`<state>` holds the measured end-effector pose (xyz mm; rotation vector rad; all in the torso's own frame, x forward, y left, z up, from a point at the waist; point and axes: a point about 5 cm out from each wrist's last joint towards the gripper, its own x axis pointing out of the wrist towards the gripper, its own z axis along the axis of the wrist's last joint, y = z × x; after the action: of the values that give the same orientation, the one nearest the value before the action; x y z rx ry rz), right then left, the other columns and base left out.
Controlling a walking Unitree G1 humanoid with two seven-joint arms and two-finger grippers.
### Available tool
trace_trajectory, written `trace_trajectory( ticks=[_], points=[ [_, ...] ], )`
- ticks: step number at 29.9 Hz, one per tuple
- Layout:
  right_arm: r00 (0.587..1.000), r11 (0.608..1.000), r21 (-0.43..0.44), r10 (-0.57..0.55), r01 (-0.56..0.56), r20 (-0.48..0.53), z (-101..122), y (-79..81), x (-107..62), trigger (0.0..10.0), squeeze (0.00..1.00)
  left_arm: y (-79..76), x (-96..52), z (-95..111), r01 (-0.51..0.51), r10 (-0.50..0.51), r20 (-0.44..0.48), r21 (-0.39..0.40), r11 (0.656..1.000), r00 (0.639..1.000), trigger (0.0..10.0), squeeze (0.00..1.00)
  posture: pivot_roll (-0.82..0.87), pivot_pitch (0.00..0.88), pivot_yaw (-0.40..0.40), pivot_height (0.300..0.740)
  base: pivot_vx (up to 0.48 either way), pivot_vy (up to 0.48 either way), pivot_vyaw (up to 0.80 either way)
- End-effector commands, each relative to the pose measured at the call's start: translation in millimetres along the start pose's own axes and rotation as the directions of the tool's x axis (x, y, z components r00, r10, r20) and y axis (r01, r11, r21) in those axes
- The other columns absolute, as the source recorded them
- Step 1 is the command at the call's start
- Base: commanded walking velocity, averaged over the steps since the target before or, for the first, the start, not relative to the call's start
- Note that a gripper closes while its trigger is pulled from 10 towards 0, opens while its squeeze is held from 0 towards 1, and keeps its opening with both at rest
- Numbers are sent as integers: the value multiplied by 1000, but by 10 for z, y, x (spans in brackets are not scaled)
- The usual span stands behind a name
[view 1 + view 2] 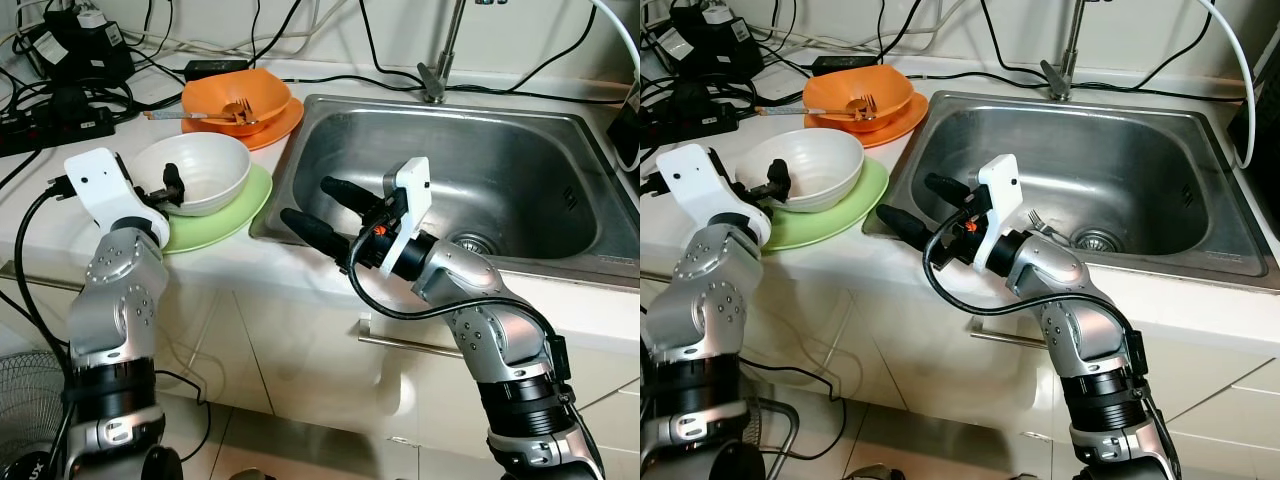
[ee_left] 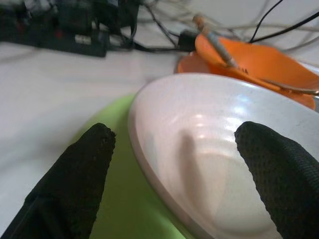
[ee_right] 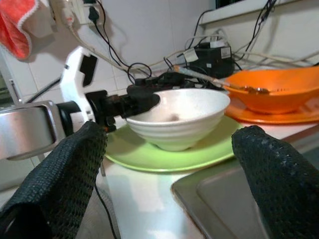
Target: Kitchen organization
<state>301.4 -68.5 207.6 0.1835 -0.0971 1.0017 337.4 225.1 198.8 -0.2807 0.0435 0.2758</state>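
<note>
White bowl (image 1: 195, 170) rim between open left claw (image 1: 172, 188) fingers, outer finger hidden; right claw (image 1: 322, 208) open, empty.

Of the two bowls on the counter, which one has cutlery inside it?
The orange bowl, farther back on the orange plate, holds a fork. The white bowl on the green plate has none.

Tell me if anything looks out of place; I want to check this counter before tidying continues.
One thing: a metal fork lies loose in the stainless steel sink, beside the drain. The white ceramic bowl sits upright on the round green plate, with the left tool astride its rim. No spills or damage show.
</note>
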Motion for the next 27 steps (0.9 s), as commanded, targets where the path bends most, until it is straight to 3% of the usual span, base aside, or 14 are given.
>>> trace_trajectory(
  ticks=[1,6,8,15,16,17,18,27],
  points=[
    [1000,1000,-18,10,-10,9,48,40,17,10000,0,50,41,6,-21,17,-62,-57,998,998,10000,0,-16,45,78,740,0,0,0],
    [1000,1000,-18,10,-10,8,46,57,12,10000,0,97,82,-11,-26,8,-136,-134,991,991,10000,0,-14,45,85,740,0,0,0],
    [1000,1000,-18,8,-8,5,41,74,3,10000,0,131,123,-40,-35,-14,-217,-224,974,976,10000,0,-12,43,94,740,0,0,0],
    [1000,1000,-22,5,-5,4,34,88,0,10000,0,163,167,-50,-53,-29,-287,-272,961,957,10000,0,-13,43,102,740,0,0,0],
    [1000,1000,-23,4,-4,4,32,88,0,10000,0,166,168,-52,-54,-31,-291,-280,959,956,5608,0,-13,44,102,740,0,0,0],
    [1000,1000,-23,3,-3,3,30,89,-1,10000,0,166,168,-53,-54,-34,-294,-285,957,955,5608,0,-13,43,102,740,0,0,0],
    [1000,1000,-23,1,-1,3,28,88,0,10000,0,168,168,-57,-53,-37,-294,-291,955,955,0,0,-14,44,103,740,0,0,0],
    [1000,1000,-26,-5,5,0,26,79,1,10000,0,175,175,-71,-62,-47,-307,-333,941,951,0,0,-16,41,97,740,0,0,0]
  ],
)
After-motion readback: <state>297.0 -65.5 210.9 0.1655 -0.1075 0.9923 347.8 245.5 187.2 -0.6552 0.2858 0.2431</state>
